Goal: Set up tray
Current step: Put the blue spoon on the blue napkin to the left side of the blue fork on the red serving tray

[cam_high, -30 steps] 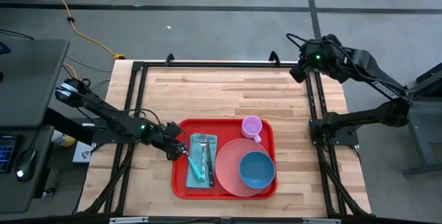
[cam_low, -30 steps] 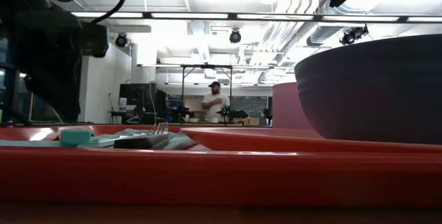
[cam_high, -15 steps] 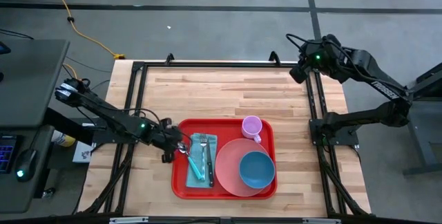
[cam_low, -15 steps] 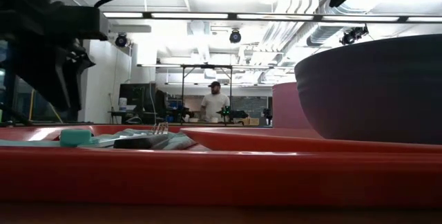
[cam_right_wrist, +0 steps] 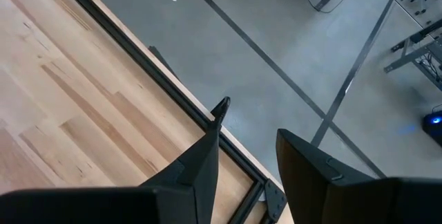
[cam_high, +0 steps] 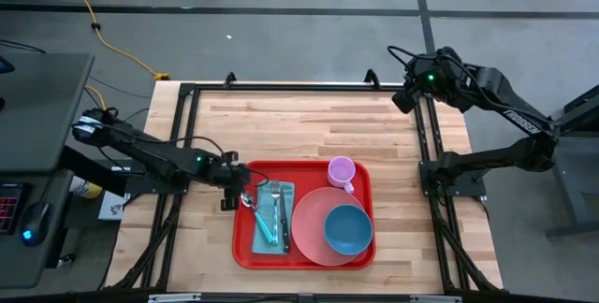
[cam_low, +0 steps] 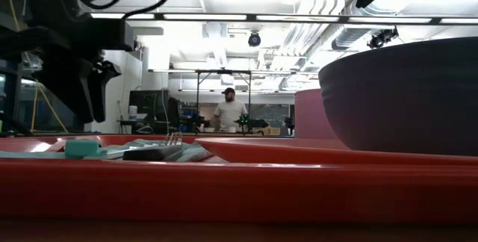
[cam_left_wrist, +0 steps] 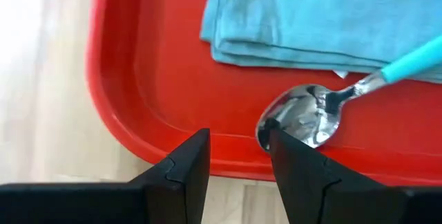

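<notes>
Tray (cam_high: 303,258) sits at the near-centre of the wooden surface (cam_high: 309,125), long axis running left to right in the high view. It carries a folded blue napkin (cam_high: 273,219) with fork and knife on it, a pink plate (cam_high: 314,233) bearing a blue bowl (cam_high: 348,229), and a pink cup (cam_high: 341,169) at the far edge.

Left end effector (cam_high: 240,196) hangs over the tray's left rim, at its far-left corner. Fingers (cam_left_wrist: 183,172) stand moderately apart with nothing between them. A teal-handled spoon (cam_left_wrist: 304,117) lies just ahead, its bowl on bare tray beside the napkin, close to one fingertip; contact cannot be told.

Right end effector (cam_right_wrist: 245,151) waits well off at the far-right corner of the surface, fingers parted, holding nothing.

Judgement: the left arm is far nearer. Any further adjustment lies inward from its fingers, toward the spoon and napkin. Tray looks nearly complete.
</notes>
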Tool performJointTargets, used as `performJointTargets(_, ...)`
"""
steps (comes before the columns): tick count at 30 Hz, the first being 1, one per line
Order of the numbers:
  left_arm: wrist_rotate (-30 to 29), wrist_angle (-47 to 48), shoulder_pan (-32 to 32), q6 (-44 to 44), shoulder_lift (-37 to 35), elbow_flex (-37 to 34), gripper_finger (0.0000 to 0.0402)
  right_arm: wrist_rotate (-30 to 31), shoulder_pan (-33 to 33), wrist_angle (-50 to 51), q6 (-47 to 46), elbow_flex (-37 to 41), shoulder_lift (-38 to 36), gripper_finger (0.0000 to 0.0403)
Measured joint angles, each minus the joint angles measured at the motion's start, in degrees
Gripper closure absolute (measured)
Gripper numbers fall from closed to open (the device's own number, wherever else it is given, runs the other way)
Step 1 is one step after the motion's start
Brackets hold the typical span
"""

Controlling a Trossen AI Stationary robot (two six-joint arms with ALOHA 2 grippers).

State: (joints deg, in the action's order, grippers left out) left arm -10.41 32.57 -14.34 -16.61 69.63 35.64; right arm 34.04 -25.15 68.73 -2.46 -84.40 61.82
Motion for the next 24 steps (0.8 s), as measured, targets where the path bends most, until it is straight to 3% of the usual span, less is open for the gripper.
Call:
performJointTargets(6, 7.22, -0.05, 2.01, 2.88, 0.00, 0.00, 0.0220, 0.00, 0.00, 0.02, 0.00, 0.00, 0.00, 0.0279)
performJointTargets(24, 6.93, -3.70, 1.98, 4.45, 5.35, -0.02, 0.0220, 0.00, 0.02, 0.30, 0.25, -0.02, 0.02, 0.0279)
